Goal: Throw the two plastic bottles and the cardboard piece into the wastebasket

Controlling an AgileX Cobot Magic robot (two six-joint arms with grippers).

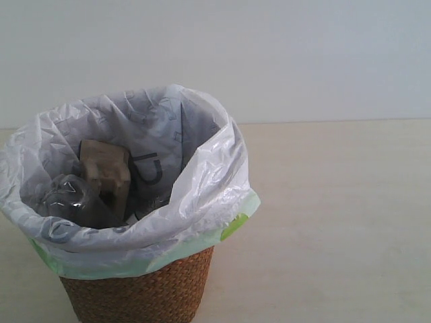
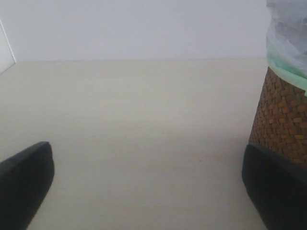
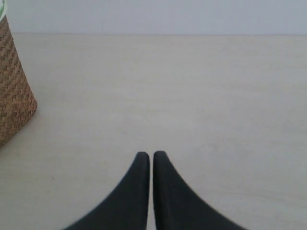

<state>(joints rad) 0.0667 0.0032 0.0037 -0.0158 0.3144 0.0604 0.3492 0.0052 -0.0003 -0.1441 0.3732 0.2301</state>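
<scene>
Table (image 1: 337, 222): pale wood-grain surface, far edge meeting a plain white wall (image 1: 303, 54).
Wastebasket (image 1: 138, 296): brown woven wicker, upright on the left part of the table, well short of the far edge; in the left wrist view its wall (image 2: 283, 120) rises just beside one finger of that gripper.
Bag (image 1: 202, 195): white translucent liner with grey lettering and green patches, folded out over the basket rim.
Plastic bottle (image 1: 67, 198): clear and crumpled, lying inside the lined basket against its left side; label and cap not discernible, and a second bottle cannot be told apart.
Cardboard piece (image 1: 104, 168): grey-beige moulded chunk, standing inside the basket, touching the bottle.
Left gripper (image 2: 148, 191): well above the table, jaws spread wide, nothing between them.
Right gripper (image 3: 151, 157): well above bare table, fingertips pressed together, holding nothing; basket wall to one side.
</scene>
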